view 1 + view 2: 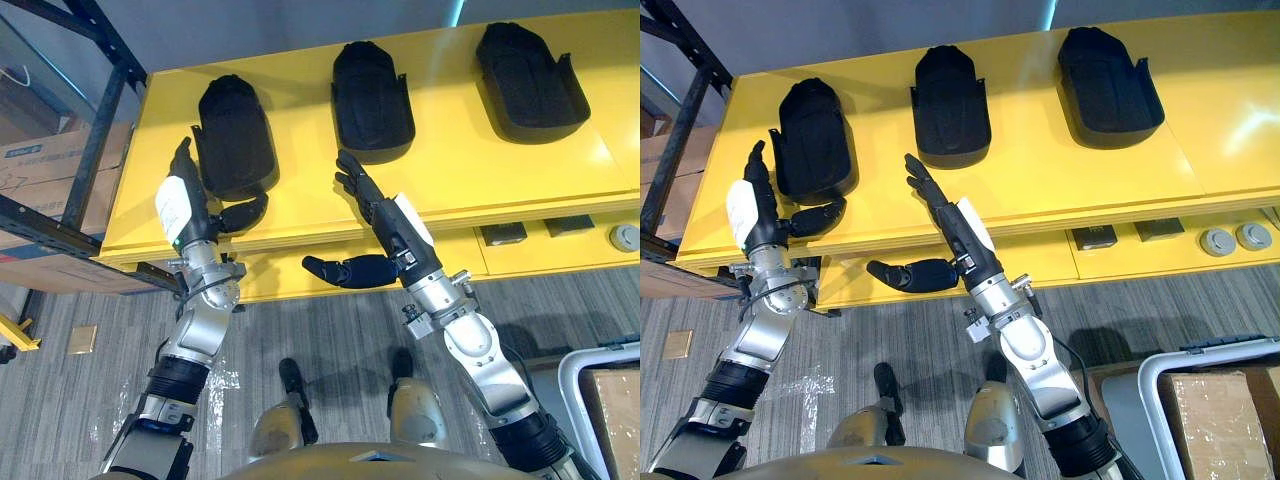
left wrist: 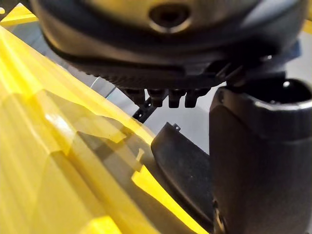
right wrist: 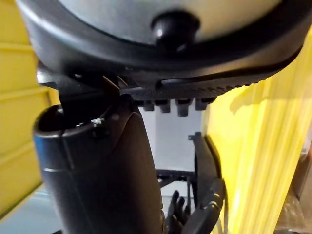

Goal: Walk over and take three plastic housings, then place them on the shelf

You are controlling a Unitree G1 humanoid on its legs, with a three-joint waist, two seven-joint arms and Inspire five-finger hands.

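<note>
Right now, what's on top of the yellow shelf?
Three black housings in a row, with the left robot hand and right robot hand open at its front edge. Their undersides are hidden.

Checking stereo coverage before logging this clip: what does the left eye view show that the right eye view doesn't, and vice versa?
Left eye view extra: a yellow piece by the floor at far left. Right eye view extra: a second grey disc below the front edge of the yellow shelf. Both: three black housings on that shelf, the open left hand beside the leftmost, the open right hand at the front edge, empty.
</note>
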